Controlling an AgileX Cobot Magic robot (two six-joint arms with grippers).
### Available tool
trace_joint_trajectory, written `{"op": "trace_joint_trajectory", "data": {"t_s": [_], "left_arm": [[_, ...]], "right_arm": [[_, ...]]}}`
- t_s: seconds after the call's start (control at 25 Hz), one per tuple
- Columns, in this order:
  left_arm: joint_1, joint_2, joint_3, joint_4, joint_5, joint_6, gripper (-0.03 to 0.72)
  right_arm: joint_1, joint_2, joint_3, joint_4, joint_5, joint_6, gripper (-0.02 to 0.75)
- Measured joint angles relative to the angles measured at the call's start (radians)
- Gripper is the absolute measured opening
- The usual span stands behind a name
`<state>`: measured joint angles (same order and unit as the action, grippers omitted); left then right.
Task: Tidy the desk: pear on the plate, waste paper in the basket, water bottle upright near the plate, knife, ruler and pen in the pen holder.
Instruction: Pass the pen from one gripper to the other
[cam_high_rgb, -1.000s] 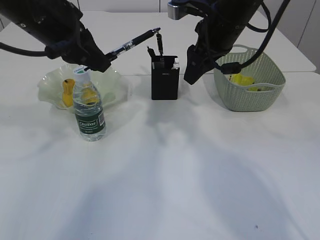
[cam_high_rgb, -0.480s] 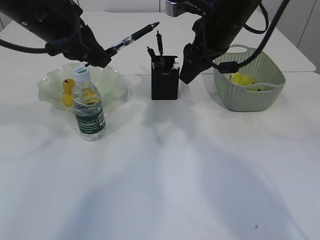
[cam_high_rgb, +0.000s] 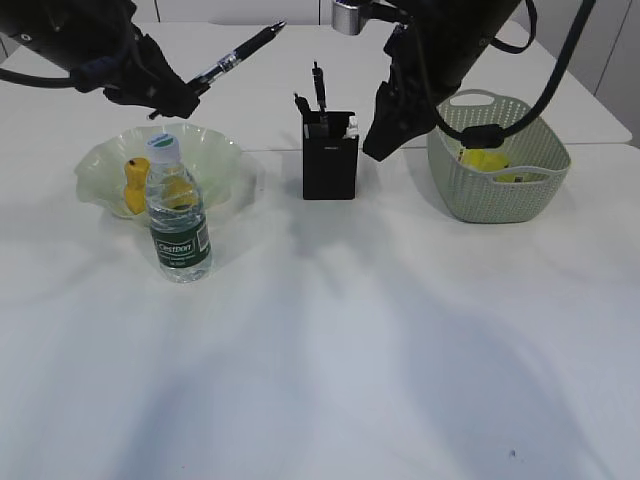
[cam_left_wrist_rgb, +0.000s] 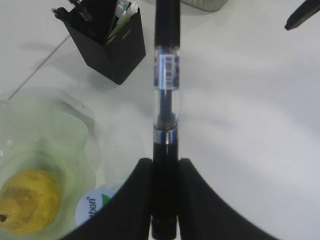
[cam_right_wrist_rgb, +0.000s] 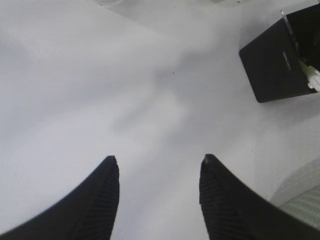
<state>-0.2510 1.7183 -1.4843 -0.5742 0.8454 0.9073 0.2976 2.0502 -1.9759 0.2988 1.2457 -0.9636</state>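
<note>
My left gripper is shut on the black-and-clear pen, held slanting in the air above the green plate. The yellow pear lies on the plate. In front of it the water bottle stands upright. The black pen holder has dark handles and a pale strip sticking out; I cannot tell knife from ruler. Yellow waste paper lies in the basket. Between holder and basket, my right gripper hangs open and empty.
The desk is white, with a thin seam behind the holder. The bottle's white cap sits just below my left fingers. The right arm's cable loops over the basket's rim.
My left gripper has lifted the pen higher and drawn it back to the left, away from the holder. The right gripper has risen slightly.
</note>
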Motion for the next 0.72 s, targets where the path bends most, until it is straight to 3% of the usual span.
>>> {"op": "trace_joint_trajectory", "data": {"t_s": [0.72], "left_arm": [[0.000,0.000,0.000,-0.038,-0.020,0.000,0.096]], "right_arm": [[0.000,-0.050,0.000,0.011,0.000,-0.103,0.387]]}}
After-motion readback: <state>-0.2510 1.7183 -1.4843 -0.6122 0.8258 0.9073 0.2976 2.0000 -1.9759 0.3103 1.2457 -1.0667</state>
